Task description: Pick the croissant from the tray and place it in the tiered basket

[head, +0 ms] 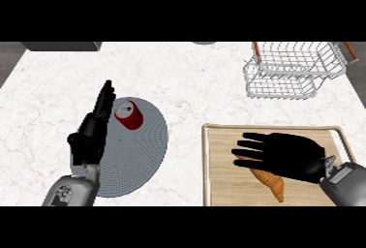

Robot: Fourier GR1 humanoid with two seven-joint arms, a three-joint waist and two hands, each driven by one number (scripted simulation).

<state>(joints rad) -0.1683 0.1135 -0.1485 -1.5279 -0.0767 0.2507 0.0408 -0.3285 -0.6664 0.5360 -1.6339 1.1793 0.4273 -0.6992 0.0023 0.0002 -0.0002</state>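
I see right hand (289, 154) over wooden tray (214, 164), palm down, fingers spread straight, holding nothing. Croissant (271, 183) lies on tray, partly hidden under that hand; contact I cannot tell. Wire tiered basket (293, 70) stands at counter's far right, well apart from tray. Left hand (94, 127) rests open, fingers up, at left edge of grey plate (139, 155). Red can (129, 116) lies on plate, beside left hand.

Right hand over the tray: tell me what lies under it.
Under the right hand, fingers spread and open, lies the croissant on the wooden tray. Its tapered lower end shows below the palm; its upper part is covered, so contact cannot be judged.
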